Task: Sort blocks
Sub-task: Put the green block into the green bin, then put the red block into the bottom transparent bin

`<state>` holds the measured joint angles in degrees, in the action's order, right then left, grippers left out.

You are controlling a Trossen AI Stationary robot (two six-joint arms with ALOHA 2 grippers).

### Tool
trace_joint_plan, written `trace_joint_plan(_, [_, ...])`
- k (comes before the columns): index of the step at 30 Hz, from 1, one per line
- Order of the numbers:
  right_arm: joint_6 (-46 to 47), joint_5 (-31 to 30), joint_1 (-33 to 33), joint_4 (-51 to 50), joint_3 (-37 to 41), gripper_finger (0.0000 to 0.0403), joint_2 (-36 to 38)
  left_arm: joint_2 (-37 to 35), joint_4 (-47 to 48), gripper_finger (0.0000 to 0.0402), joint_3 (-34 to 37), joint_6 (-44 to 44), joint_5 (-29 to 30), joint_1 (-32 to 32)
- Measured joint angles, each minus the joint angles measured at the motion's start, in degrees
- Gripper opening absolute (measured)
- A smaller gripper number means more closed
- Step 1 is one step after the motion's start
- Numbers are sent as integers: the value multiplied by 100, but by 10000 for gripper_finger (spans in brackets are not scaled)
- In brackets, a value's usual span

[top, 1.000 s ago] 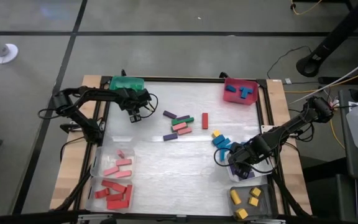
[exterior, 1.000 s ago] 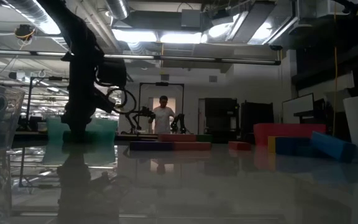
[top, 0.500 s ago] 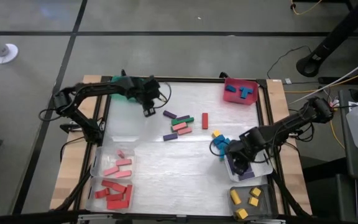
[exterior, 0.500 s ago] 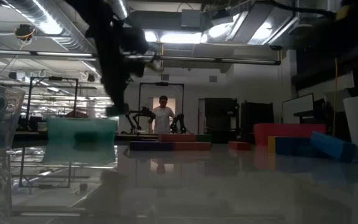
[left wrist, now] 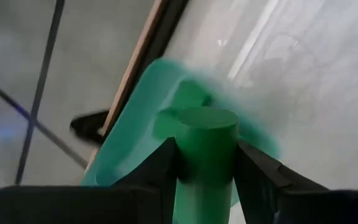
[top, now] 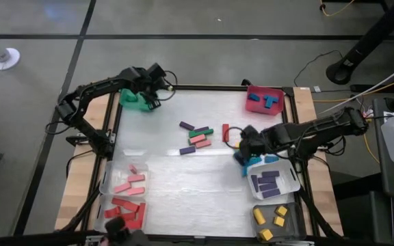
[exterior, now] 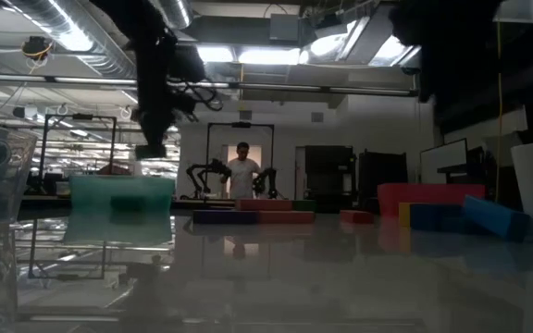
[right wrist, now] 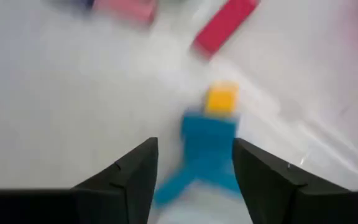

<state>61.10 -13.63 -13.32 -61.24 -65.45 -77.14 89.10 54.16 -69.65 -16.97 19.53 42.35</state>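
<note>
With the left gripper (left wrist: pixel 205 180) clamped on a green block (left wrist: pixel 205 149) over the green bin (top: pixel 137 100) at eleven o'clock, release squarely inside, while the right gripper (right wrist: pixel 194 165), half open, centres on the blue blocks (right wrist: pixel 205 152) near three.

Table top (top: pixel 183 178): pale, smooth, glossy sheet; ceiling lights are mirrored in it in the low view. Bare light wood is seen along the table's side strips (top: pixel 305 109), inside them a dark matt frame (top: pixel 289 116). Green bin (exterior: pixel 121 209): translucent plastic, frosted look. White tray (top: pixel 287 184) holding purple blocks (top: pixel 265 183): thin opaque plastic. Blocks look solid, opaque, matt, e.g. red block (right wrist: pixel 225 23), yellow block (right wrist: pixel 222 98), blue blocks (right wrist: pixel 207 152). Green block (left wrist: pixel 202 163) clamped between the left gripper (left wrist: pixel 205 186) fingers: smooth, soft sheen. Right gripper (right wrist: pixel 194 177) fingers: dark, matt plastic look, set apart. Floor (top: pixel 183 41): grey, smooth, dull.
</note>
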Motion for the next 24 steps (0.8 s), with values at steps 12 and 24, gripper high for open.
trace_joint_plan(12, [48,-627,1420,855,72,205,-1003,0,-20,169,407,314,18,709])
trace_joint_plan(24, [127,597,2276,2070,72,205,-2287,-2,-38,194,623,809,5,709])
